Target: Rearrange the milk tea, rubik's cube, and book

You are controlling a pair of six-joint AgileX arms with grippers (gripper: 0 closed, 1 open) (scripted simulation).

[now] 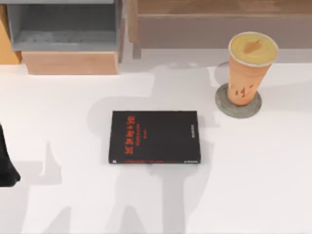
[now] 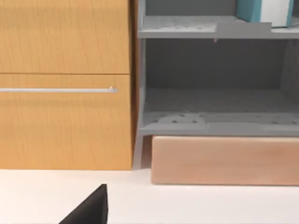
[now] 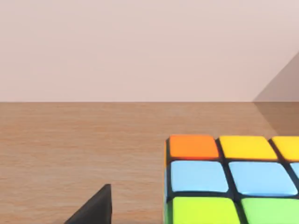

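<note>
The milk tea (image 1: 249, 68), a tall orange-tan cup with a yellow-orange top, stands upright at the table's back right on a flat grey disc (image 1: 225, 103). The book (image 2: 247, 9), black with red lettering, lies flat mid-table. The rubik's cube (image 3: 224, 177) rests on a brown wooden surface (image 3: 70, 149), very close in the right wrist view. A black part of my right gripper (image 3: 96, 207) shows beside it. My left arm (image 1: 7, 161) sits at the table's left edge, with a black part of its gripper (image 2: 91, 210) low over the table.
The thin black book with red lettering (image 1: 154, 136) lies flat mid-table. A grey shelf unit (image 1: 66, 29) on a pale wooden base (image 1: 70, 63) stands at the back left beside an orange-wood cabinet with a bar handle (image 2: 58, 90). A wooden ledge (image 1: 195, 24) runs along the back.
</note>
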